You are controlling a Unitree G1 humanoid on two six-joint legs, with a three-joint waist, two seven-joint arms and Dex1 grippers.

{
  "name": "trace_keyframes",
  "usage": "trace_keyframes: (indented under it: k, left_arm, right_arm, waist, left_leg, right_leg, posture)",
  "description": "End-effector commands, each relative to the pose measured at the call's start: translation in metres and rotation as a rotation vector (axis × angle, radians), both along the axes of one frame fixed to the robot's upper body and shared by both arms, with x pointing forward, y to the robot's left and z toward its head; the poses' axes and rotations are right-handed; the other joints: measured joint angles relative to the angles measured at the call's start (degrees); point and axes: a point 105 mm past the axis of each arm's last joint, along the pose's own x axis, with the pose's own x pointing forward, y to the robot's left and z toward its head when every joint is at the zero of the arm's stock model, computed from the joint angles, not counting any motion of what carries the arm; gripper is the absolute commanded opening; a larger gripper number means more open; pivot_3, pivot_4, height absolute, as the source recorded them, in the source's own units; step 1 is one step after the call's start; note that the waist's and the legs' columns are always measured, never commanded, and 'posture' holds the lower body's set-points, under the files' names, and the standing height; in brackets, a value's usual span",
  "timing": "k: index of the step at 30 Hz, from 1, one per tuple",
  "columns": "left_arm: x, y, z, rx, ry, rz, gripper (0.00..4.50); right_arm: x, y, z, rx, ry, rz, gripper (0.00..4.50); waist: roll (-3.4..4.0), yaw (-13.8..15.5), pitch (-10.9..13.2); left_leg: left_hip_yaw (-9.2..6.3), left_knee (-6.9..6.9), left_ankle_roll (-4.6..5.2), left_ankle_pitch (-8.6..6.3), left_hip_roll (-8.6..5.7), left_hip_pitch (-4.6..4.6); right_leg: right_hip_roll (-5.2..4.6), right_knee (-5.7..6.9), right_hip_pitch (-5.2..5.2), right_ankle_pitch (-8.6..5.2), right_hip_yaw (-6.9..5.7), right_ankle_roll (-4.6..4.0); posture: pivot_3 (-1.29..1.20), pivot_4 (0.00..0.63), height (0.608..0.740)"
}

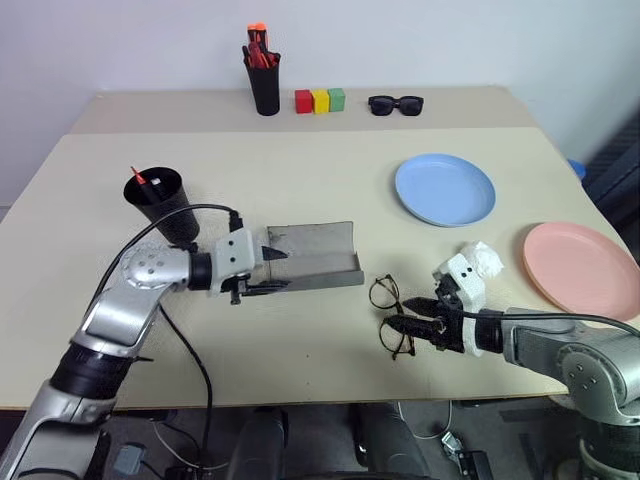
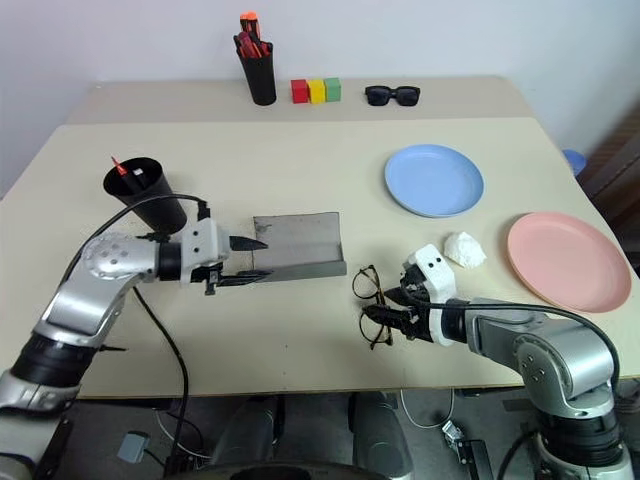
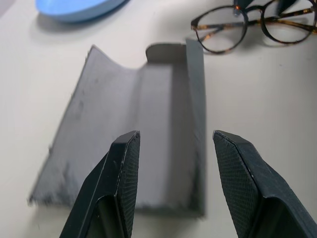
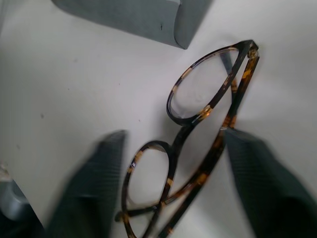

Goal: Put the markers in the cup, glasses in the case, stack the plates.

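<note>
Back of worktop: a tall black pen holder (image 1: 265, 86) stuffed with orange-red pens, three small blocks in red, yellow and green (image 1: 319, 100), and thick black sunglasses (image 1: 396, 104) stood in a row by the wall.
Clutter: a crumpled white wad (image 1: 483, 258) lay between the two plates, just behind the right arm.
Plates: the light blue round plate (image 1: 445, 189) and the salmon pink round plate (image 1: 581, 268) sat apart, unstacked.
Cup: the wide glossy black cup (image 1: 160, 204) stood behind the left arm, a red-tipped marker (image 1: 141, 180) poking out.
Case: the grey matte hinged case (image 1: 312, 256) lay open mid-worktop.
Glasses: the thin dark round-lens glasses (image 1: 391, 315) lay on the worktop just beside the case.
Left end effector (image 3: 173, 148): fingers parted, empty, at the case's near end.
Right end effector (image 4: 171, 168): fingers spread either side of the glasses frame, not gripping it.
</note>
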Motion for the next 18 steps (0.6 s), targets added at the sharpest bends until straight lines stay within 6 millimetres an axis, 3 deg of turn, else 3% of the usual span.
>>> trace_keyframes:
  k: [1, 3, 8, 12, 18]
  left_arm:
    - [-0.007, 0.005, 0.008, -0.019, -0.023, 0.036, 2.38]
    - [-0.012, 0.009, 0.005, -0.038, -0.001, 0.065, 2.38]
    - [-0.020, 0.015, 0.000, -0.060, 0.030, 0.124, 2.38]
    - [-0.019, 0.035, -0.004, -0.065, 0.046, 0.231, 2.38]
    - [-0.019, 0.067, -0.014, -0.033, 0.076, 0.352, 2.38]
  right_arm:
    - [0.002, 0.000, 0.004, 0.012, 0.004, -0.025, 1.09]
    - [0.002, 0.000, 0.004, 0.012, 0.010, -0.027, 0.09]
    - [0.005, -0.002, 0.008, -0.019, -0.015, -0.032, 0.09]
    - [0.012, 0.001, 0.028, -0.126, -0.161, 0.059, 0.09]
    - [0.030, 0.042, 0.083, -0.218, -0.465, 0.392, 0.09]
  waist:
    - [0.00, 0.01, 0.00]
    - [0.00, 0.03, 0.00]
    - [-0.01, 0.18, 0.00]
    - [0.01, -0.03, 0.00]
    - [0.08, -0.84, 0.04]
  left_leg:
    - [0.01, 0.00, 0.00, 0.00, 0.00, 0.00]
    - [0.01, 0.01, 0.00, 0.00, 0.00, -0.01]
    - [0.01, 0.01, 0.00, 0.00, 0.00, -0.01]
    - [0.07, 0.02, 0.00, 0.00, 0.00, 0.00]
    - [0.09, 0.00, 0.00, 0.00, 0.02, 0.01]
  right_leg:
    - [-0.01, 0.00, 0.00, 0.00, 0.00, -0.01]
    - [-0.01, -0.01, 0.01, -0.01, 0.00, -0.02]
    - [-0.01, -0.04, 0.02, -0.02, 0.00, -0.03]
    - [-0.03, -0.06, 0.01, -0.02, 0.02, -0.03]
    - [-0.01, -0.04, -0.06, -0.14, 0.01, 0.09]
  posture:
    - [0.00, 0.150, 0.740]
    - [0.00, 0.150, 0.740]
    - [0.00, 0.150, 0.740]
    - [0.00, 0.150, 0.740]
    - [0.00, 0.150, 0.740]
